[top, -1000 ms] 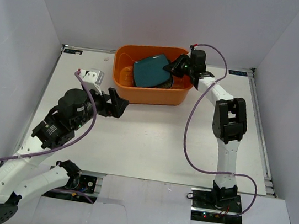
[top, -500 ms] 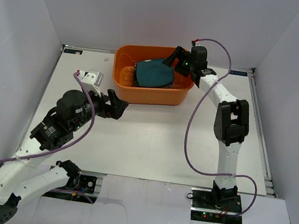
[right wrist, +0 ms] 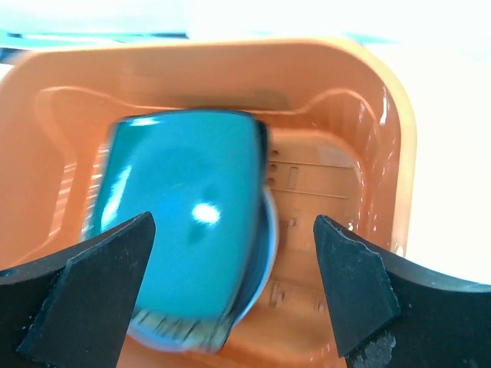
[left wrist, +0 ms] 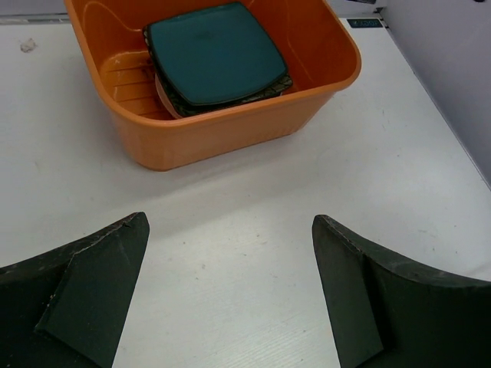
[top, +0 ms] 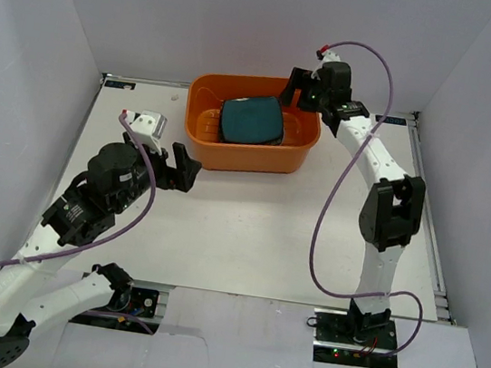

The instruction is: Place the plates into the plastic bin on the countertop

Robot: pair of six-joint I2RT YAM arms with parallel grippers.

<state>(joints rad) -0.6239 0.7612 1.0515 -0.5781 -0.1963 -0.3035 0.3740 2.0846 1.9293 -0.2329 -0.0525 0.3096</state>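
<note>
The orange plastic bin (top: 249,159) stands at the back of the white countertop (top: 248,230). A square dark teal plate (top: 251,121) lies flat on top of a stack of plates inside it. My right gripper (top: 298,93) hovers open over the bin's far right corner, holding nothing. In the right wrist view the teal plate (right wrist: 180,215) is blurred, with a light blue plate's rim (right wrist: 265,253) under it. My left gripper (top: 159,158) is open and empty over the countertop, in front of the bin (left wrist: 230,146). A black patterned plate's edge (left wrist: 274,86) shows under the teal plate (left wrist: 215,50).
White walls close in the countertop on the left, back and right. A metal rail (top: 428,201) runs along the right edge. Purple cables (top: 315,240) loop from both arms. A small scrap (left wrist: 27,46) lies on the countertop left of the bin.
My right gripper has opened and let go of the teal plate, which dropped from a tilt to lie flat on the stack. The right gripper rose and drew back. The left arm shifted slightly left.
</note>
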